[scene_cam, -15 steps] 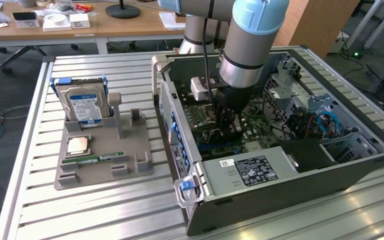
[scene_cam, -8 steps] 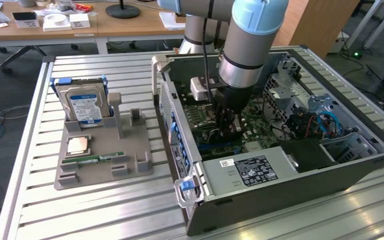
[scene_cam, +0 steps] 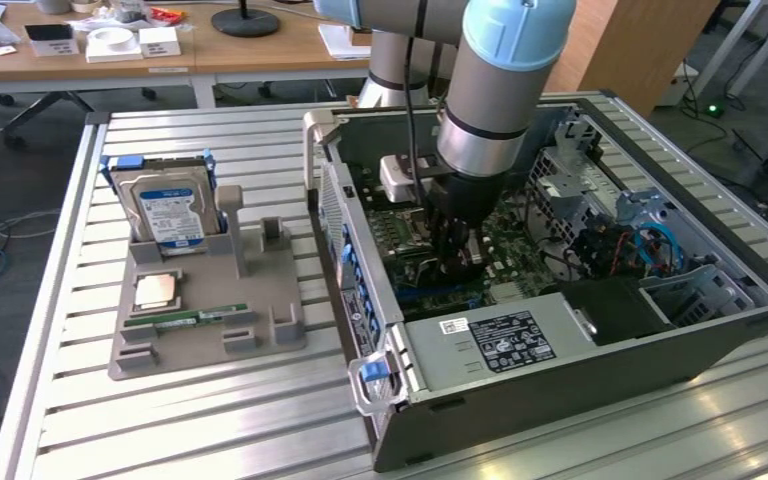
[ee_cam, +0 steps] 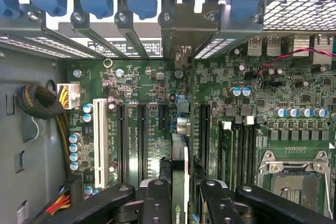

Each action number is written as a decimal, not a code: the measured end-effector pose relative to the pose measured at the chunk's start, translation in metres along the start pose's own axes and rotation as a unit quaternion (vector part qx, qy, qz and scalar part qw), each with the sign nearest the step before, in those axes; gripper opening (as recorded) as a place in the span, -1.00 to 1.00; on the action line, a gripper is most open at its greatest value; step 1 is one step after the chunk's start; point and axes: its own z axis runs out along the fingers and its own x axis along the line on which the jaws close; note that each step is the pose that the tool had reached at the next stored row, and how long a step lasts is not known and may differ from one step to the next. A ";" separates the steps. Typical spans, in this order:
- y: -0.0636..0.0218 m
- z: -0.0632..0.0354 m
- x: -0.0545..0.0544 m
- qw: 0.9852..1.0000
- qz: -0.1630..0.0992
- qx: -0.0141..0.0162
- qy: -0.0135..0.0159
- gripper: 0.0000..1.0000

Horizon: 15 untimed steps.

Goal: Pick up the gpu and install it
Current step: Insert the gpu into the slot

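GPU [ee_cam: 179, 182] sits edge-on between the gripper [ee_cam: 179, 203] fingers [ee_cam: 155, 203], clamped on both faces (its green top edge runs away from the wrist camera). It stands in its slot on the motherboard [ee_cam: 220, 103], its long axis parallel to the black slots [ee_cam: 142, 135], in line with the gap between them. From outside, the arm reaches down into the open case [scene_cam: 704, 330], with the gripper [scene_cam: 462, 245] low over the board; slot alignment reads from the wrist view.
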 end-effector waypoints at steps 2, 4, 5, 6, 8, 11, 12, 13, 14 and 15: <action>0.0001 0.0001 0.000 1.000 0.000 0.000 0.000 -0.48; 0.0002 0.0003 0.000 1.000 0.000 0.000 0.000 -0.48; 0.0003 0.0003 0.000 1.000 0.000 0.000 0.000 -0.48; 0.0004 0.0004 0.000 1.000 0.000 0.000 0.000 -0.48; 0.0004 0.0004 0.000 1.000 0.000 0.000 0.000 -0.48; 0.0005 0.0004 0.000 1.000 0.000 0.000 0.000 -0.48; 0.0005 0.0003 0.000 1.000 0.000 0.000 0.000 -0.48; 0.0005 0.0004 0.000 1.000 0.000 0.000 0.000 -0.48; 0.0005 0.0004 0.000 1.000 0.000 0.000 0.000 -0.48; 0.0005 0.0004 0.000 1.000 0.000 0.000 0.000 -0.48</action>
